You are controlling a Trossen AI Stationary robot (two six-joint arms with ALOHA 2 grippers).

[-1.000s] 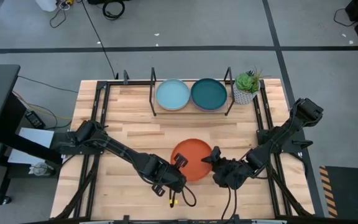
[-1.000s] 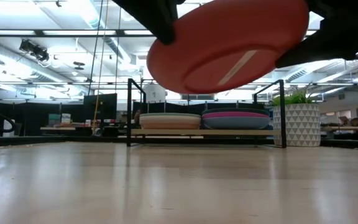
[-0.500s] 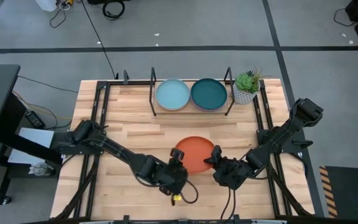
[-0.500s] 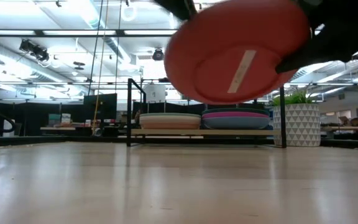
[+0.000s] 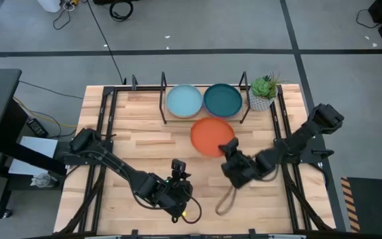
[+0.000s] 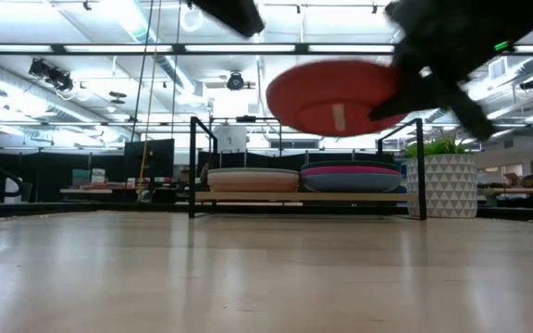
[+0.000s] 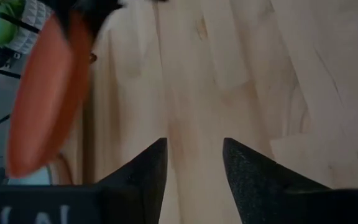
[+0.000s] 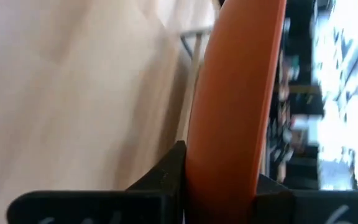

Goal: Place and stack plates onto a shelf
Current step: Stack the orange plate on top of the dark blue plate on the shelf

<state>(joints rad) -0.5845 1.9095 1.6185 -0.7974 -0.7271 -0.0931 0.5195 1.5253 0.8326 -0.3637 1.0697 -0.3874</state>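
From above I counted three plates in plain sight: one orange plate (image 5: 212, 137) up in the air, plus a light teal plate (image 5: 184, 101) and a dark teal plate (image 5: 223, 101) sitting side by side on top of the two stacks in the shelf (image 5: 163, 99). All three were round, matte and flat-coloured, same size as far as I could see. The right gripper (image 5: 230, 153) was clamped on the orange plate's near rim, with the plate sticking out ahead of it, just short of the shelf front. The left gripper (image 5: 176, 174) was well apart from the plate, back over the wooden slat table (image 5: 131, 143), holding nothing. A small green plant (image 5: 264, 91) in a white pot stood beside the shelf.

Low view: the orange plate (image 6: 333, 96) hung roughly level above the two stacks, underside showing with a pale label. Left stack showed cream and tan edges (image 6: 253, 178), right one magenta over a darker edge (image 6: 351, 176). Thin black rod posts, pale wood base.

Left wrist view: the two dark fingers (image 7: 145, 171) stood apart with bare wood between them, orange plate (image 7: 45, 102) off ahead, edge-on.

Right wrist view: fingers (image 8: 166, 177) pinched either side of the plate's smooth rim (image 8: 235, 99)
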